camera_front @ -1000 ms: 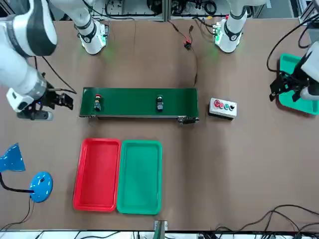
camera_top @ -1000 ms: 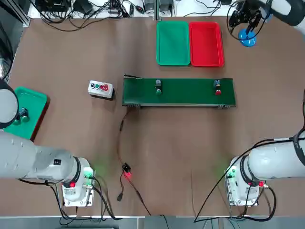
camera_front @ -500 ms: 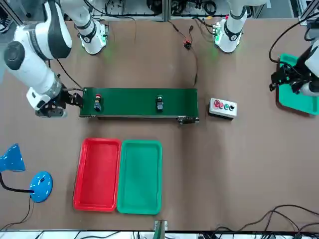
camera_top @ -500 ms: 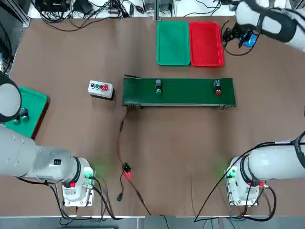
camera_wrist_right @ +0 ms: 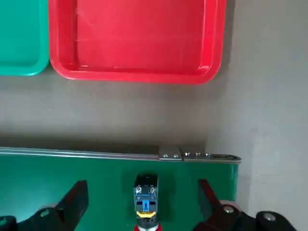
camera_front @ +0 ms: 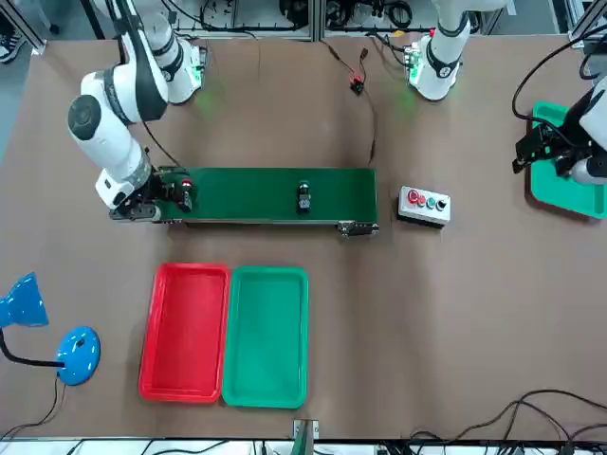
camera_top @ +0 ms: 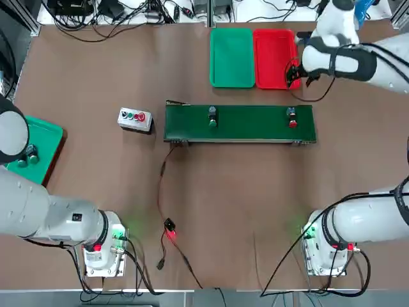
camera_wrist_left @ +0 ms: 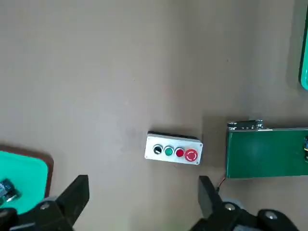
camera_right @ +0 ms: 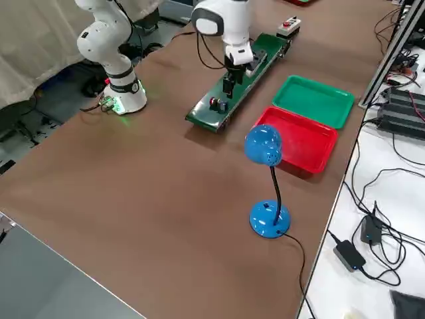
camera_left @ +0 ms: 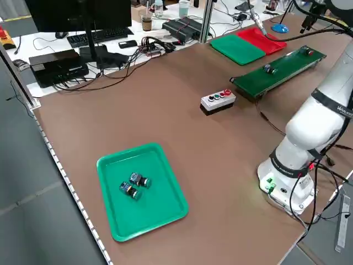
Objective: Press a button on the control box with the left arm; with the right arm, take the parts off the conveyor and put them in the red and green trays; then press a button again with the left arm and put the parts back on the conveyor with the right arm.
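Red-capped part [camera_top: 292, 118] lying on its side on green conveyor [camera_top: 239, 123], near its right end; green-capped part [camera_top: 213, 117] farther along belt toward control box [camera_top: 135, 119]. Right gripper [camera_front: 171, 188] above red-capped part, fingers spread wide, nothing held; part seen between fingers in right wrist view [camera_wrist_right: 145, 196]. Red tray [camera_top: 276, 59] and green tray [camera_top: 232, 57] side by side beyond conveyor. Left gripper [camera_front: 548, 152] released, over bare table beside second green tray [camera_left: 142, 190] holding two parts, well apart from control box.
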`<state>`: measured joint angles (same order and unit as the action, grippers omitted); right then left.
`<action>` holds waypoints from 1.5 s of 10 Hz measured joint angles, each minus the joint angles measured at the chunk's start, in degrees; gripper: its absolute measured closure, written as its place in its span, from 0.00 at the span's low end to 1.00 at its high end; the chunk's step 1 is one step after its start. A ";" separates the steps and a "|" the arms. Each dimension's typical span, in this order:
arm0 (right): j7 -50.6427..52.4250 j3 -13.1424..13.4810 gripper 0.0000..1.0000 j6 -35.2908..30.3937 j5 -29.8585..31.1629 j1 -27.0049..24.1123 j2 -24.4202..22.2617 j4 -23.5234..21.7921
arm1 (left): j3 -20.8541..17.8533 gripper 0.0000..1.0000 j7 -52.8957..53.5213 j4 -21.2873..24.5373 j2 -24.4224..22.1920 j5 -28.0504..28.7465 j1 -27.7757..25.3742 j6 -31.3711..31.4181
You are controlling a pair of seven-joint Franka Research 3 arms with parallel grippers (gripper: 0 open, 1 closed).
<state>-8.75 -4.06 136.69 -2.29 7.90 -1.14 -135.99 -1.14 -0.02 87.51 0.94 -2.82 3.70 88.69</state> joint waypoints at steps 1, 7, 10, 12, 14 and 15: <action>0.00 0.00 0.00 2.28 0.00 0.55 0.54 -1.90 | 0.00 0.00 0.00 -0.03 0.01 0.47 0.00 0.43; -0.03 0.01 0.00 12.32 -0.04 1.47 5.52 -7.52 | 0.02 0.00 0.03 -0.10 0.49 1.05 0.09 0.96; -0.03 0.01 0.02 13.89 -0.04 1.48 5.50 -10.01 | 0.05 0.00 0.04 -0.13 0.91 1.05 0.41 0.97; -0.02 0.01 0.14 13.97 -0.04 2.14 5.50 -10.64 | 0.03 0.00 0.03 -0.20 0.91 1.05 0.31 0.97; -0.03 0.02 0.41 13.96 -0.04 2.64 5.43 -10.68 | 0.01 0.00 0.04 -0.21 0.94 1.05 0.18 0.97; -0.02 0.03 0.47 13.96 -0.04 2.64 5.35 -10.68 | 0.01 0.00 0.03 -0.21 0.97 1.06 0.17 0.97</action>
<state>-8.77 -4.03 150.65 -2.33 10.55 4.21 -146.67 -1.13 0.02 87.30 1.90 -1.75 3.86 89.67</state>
